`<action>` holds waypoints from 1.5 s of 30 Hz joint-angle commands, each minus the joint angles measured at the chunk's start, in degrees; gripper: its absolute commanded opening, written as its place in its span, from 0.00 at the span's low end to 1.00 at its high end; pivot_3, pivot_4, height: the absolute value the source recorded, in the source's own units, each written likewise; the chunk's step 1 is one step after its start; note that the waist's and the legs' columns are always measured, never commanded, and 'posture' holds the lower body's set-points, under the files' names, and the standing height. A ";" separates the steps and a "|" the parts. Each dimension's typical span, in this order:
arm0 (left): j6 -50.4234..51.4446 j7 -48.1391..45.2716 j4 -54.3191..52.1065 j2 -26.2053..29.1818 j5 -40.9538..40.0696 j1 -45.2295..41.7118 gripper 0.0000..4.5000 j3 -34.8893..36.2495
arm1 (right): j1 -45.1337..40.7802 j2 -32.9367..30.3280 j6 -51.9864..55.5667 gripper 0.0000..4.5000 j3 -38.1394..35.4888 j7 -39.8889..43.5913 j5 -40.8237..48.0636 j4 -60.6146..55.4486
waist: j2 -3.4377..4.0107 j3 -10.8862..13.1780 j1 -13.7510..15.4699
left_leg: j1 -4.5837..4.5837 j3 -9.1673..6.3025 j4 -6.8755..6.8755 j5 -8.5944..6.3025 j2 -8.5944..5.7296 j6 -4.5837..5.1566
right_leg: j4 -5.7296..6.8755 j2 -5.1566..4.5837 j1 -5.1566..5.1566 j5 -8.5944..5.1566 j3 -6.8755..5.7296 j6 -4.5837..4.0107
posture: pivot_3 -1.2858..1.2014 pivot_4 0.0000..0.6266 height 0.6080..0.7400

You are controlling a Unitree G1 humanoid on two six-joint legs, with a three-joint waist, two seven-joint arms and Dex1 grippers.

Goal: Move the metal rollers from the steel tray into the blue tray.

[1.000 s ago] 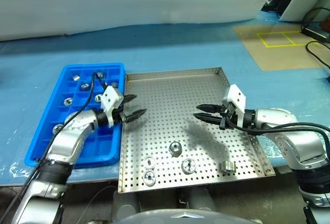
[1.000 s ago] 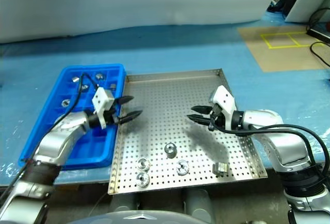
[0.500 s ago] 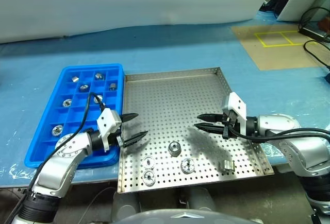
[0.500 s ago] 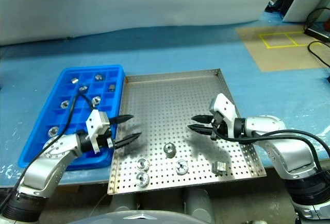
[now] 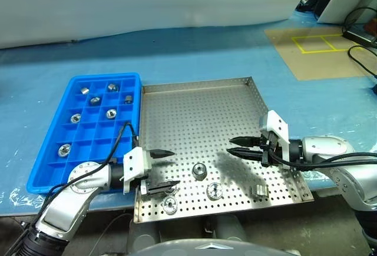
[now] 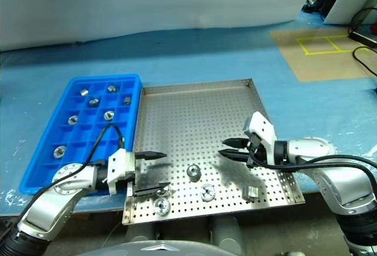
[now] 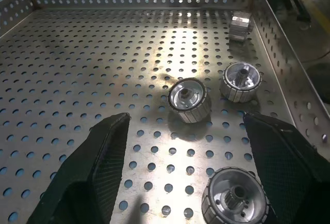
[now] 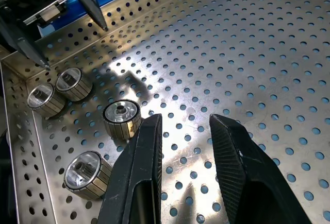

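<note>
The steel tray (image 5: 200, 109) holds several metal rollers: one in the middle near side (image 5: 199, 170), one beside it (image 5: 214, 190), a pair at the near left corner (image 5: 170, 206) and one lying on its side at the near right (image 5: 260, 190). My left gripper (image 5: 175, 168) hangs open over the near left of the tray, just above the pair, holding nothing. In the left wrist view a roller (image 7: 188, 99) lies ahead between the fingers (image 7: 98, 167). My right gripper (image 5: 230, 145) hovers open and empty right of the middle roller (image 8: 121, 117). The blue tray (image 5: 50, 168) holds several rollers (image 5: 111, 113).
Both trays rest on a blue-covered table (image 5: 194, 50), the blue one against the steel tray's left rim. The far half of the steel tray is bare perforated floor. A brown mat with yellow tape (image 5: 318, 47) lies at the far right.
My left gripper has drawn back from the blue tray's right edge to the steel tray's near left corner, over the pair of rollers. The right gripper has pulled back slightly toward the near side.
</note>
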 commanded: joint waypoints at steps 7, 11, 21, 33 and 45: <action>11.81 2.63 -18.41 6.74 -3.92 -3.23 0.83 2.65 | 0.12 -0.76 1.18 0.32 -2.60 -0.81 1.59 -1.80 | 0.01 0.00 -0.15 | 0.05 0.01 0.03 0.01 -0.03 -0.01 | 0.01 -0.02 0.06 0.00 0.00 0.00 | 0.44 0.24 1.00; 20.77 9.41 -27.11 5.81 -7.79 -4.45 0.83 3.84 | 0.18 -1.08 1.28 0.32 -2.85 -0.97 1.54 -1.72 | 0.01 0.00 -0.28 | 0.09 0.01 0.04 0.01 -0.02 -0.01 | 0.01 -0.01 0.10 0.00 0.01 0.00 | 0.44 0.24 1.00; 32.11 30.22 -10.22 -8.30 2.09 -23.36 0.83 -2.66 | -0.96 -0.85 0.37 0.32 -2.83 -1.07 0.84 -0.25 | 0.05 0.01 0.40 | 0.08 -0.04 0.48 0.01 0.00 0.00 | 0.21 0.00 0.23 0.00 -0.03 0.02 | 0.44 0.24 1.00; 1.04 23.99 32.70 -21.71 7.27 -28.31 0.83 -2.39 | -2.24 -0.78 0.45 0.32 -3.21 -1.42 0.85 0.37 | 0.13 -0.06 -1.27 | -0.68 -0.20 0.51 0.00 -0.03 0.37 | -0.40 0.02 0.03 0.47 -0.07 -0.18 | 0.43 0.24 1.00; -0.93 14.35 27.99 -19.82 3.12 -20.73 0.83 0.02 | 4.51 -3.23 0.81 0.32 -3.55 -0.04 2.56 -7.06 | 0.28 -0.15 -1.36 | -0.23 0.06 0.53 -0.32 -0.03 0.46 | -0.38 -0.11 0.26 0.23 0.01 0.18 | 0.44 0.24 1.00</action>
